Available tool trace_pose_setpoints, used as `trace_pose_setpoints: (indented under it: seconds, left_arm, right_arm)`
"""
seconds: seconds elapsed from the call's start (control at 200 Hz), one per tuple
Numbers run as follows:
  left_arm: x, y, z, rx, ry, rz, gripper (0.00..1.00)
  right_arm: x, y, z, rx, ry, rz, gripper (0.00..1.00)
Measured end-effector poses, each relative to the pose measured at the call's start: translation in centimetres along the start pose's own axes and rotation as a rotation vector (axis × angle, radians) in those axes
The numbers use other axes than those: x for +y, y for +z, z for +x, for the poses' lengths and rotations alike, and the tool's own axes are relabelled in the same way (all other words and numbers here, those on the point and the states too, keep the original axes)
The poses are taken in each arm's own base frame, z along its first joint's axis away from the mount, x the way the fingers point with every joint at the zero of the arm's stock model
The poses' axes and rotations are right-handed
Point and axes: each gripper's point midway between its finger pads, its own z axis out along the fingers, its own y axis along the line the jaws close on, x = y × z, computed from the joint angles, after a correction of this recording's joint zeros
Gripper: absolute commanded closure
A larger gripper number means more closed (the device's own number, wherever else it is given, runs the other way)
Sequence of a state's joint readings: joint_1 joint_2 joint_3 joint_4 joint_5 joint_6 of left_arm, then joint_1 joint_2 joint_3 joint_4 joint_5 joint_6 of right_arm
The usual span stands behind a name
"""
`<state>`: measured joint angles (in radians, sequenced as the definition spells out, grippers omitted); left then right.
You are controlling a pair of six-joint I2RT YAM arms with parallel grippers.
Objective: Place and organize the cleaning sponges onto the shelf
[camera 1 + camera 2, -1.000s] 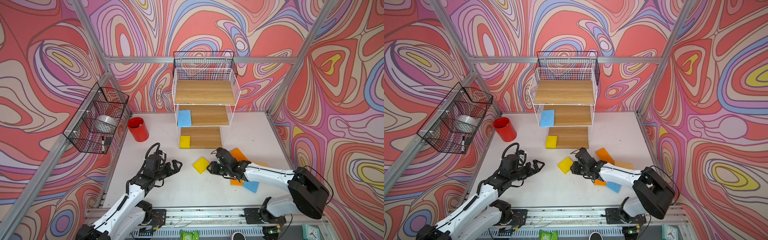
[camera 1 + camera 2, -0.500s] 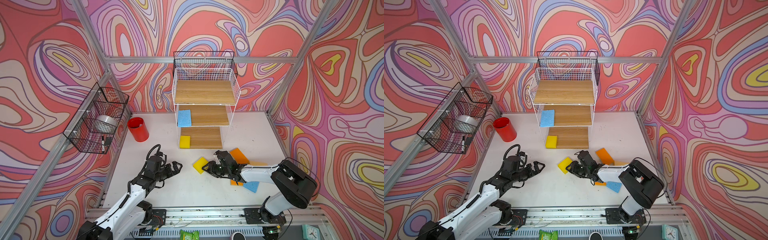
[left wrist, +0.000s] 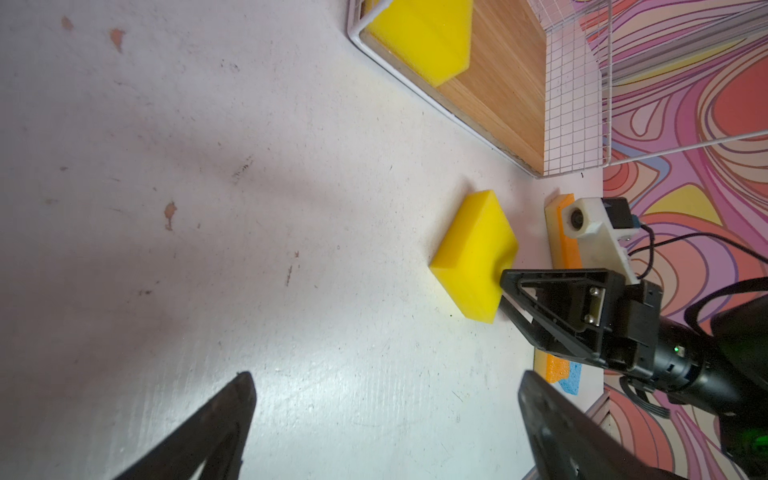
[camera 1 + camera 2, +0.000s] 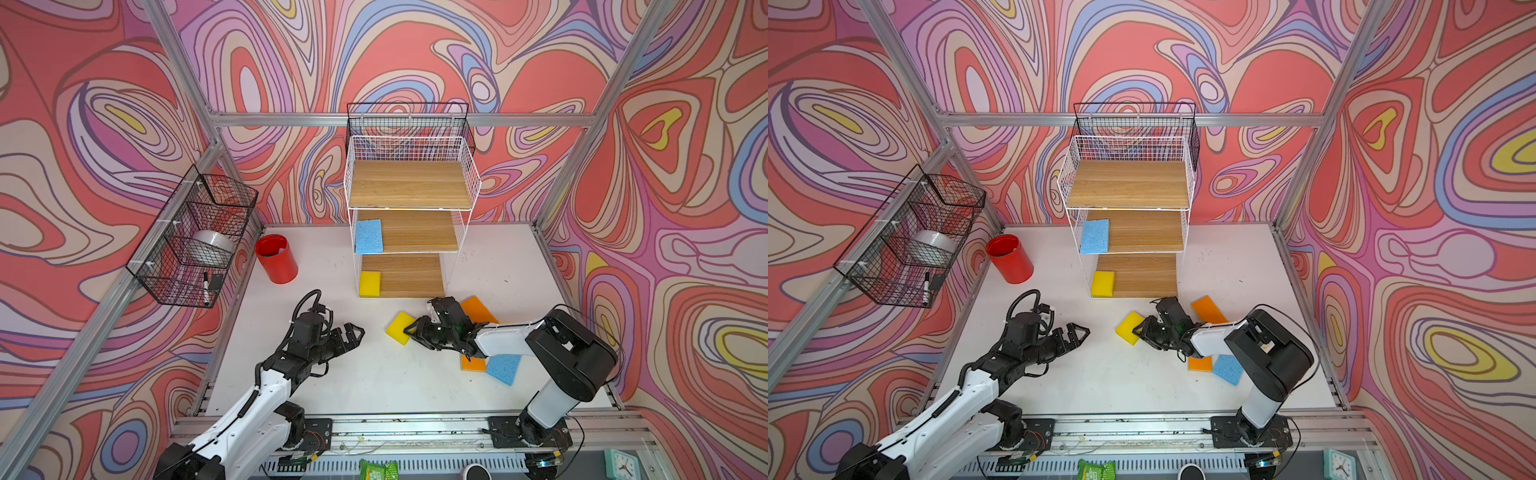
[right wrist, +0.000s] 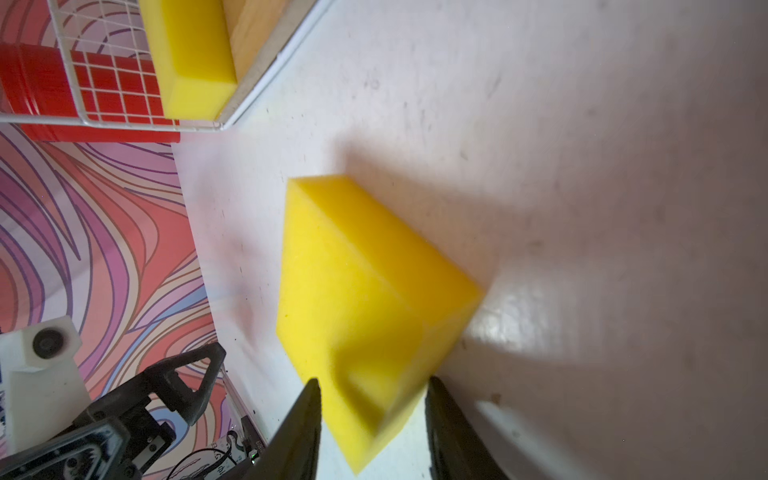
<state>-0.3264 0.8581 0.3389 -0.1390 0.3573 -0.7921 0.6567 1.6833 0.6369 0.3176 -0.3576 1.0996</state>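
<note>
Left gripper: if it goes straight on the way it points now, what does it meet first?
Probably the yellow sponge on the table, whose corner the right gripper pinches. Only bare table lies between it and the open left gripper, though height is hard to judge.

Bare table (image 4: 374, 386) mid-front, shelf (image 4: 411, 185) boards mostly free, red cup (image 4: 276, 259) beside shelf's left

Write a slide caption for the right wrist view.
Right gripper pinching the corner of a yellow sponge near the shelf.
</note>
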Motion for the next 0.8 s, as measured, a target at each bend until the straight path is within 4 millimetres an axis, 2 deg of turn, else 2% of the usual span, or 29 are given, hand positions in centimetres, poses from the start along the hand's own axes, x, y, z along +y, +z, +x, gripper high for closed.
trace_pose_setpoints:
  seconds: [0.125, 0.576, 0.796]
  left_arm:
    - [0.1, 0.1, 0.0, -0.001, 0.003, -0.006, 0.00]
    - [1.0, 0.7, 0.4, 0.026, -0.004, -0.042, 0.00]
    - [0.5, 0.2, 0.2, 0.009, 0.004, -0.025, 0.00]
  right_arm:
    - [-0.1, 0.3, -0.9, -0.006, 0.003, 0.000, 0.59]
    - [-0.7, 0.7, -1.8, -0.002, -0.049, 0.044, 0.92]
    - [-0.6, 0.4, -2.0, -0.005, -0.079, 0.068, 0.96]
